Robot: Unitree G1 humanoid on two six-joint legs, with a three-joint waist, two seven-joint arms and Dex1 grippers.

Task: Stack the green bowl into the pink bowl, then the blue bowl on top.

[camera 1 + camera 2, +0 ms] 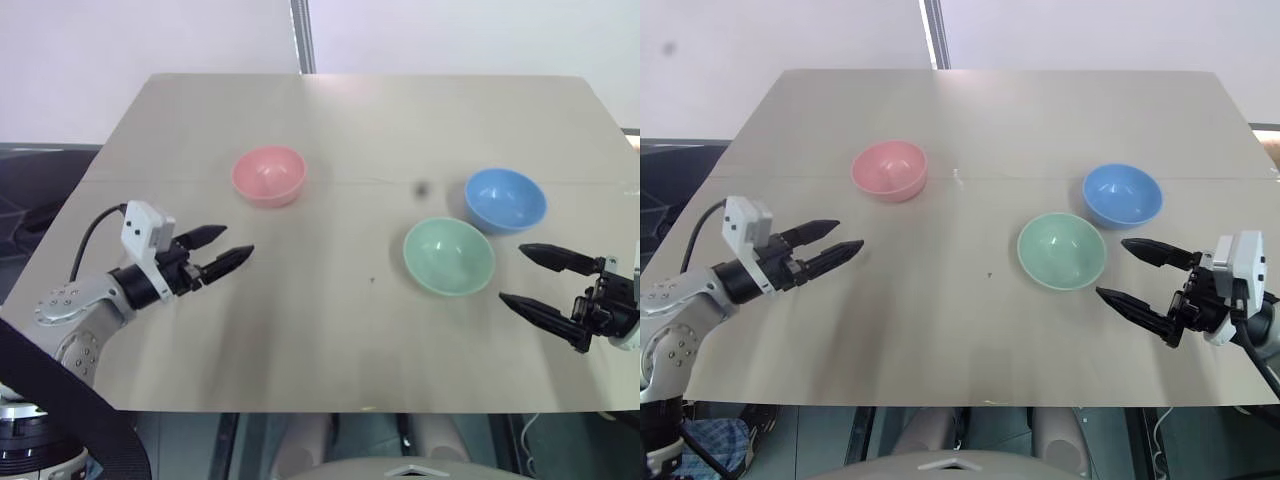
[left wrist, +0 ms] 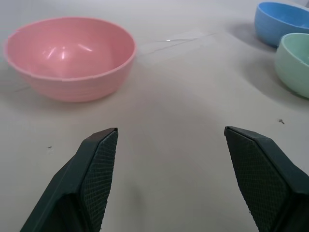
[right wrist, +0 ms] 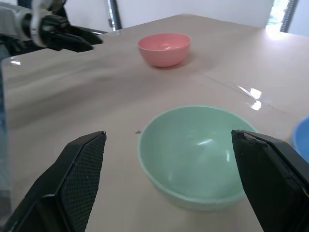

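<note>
**Three bowls apart on the table, both grippers wide and empty**

In the right wrist view the blue bowl point(image 3: 301, 137) is cut off at the frame edge, leaving a sliver of rim. A small dark speck point(image 1: 421, 187) on the table point(image 1: 330, 330) is perhaps a stain. Three bowls, none stacked: pink bowl point(image 1: 268, 175) at 11 o'clock, green bowl point(image 1: 448, 256) at 3 o'clock, blue just beside it. Two grippers: left gripper point(image 1: 226, 247) at 9 o'clock, right gripper point(image 1: 525, 275) near the green bowl.
</note>
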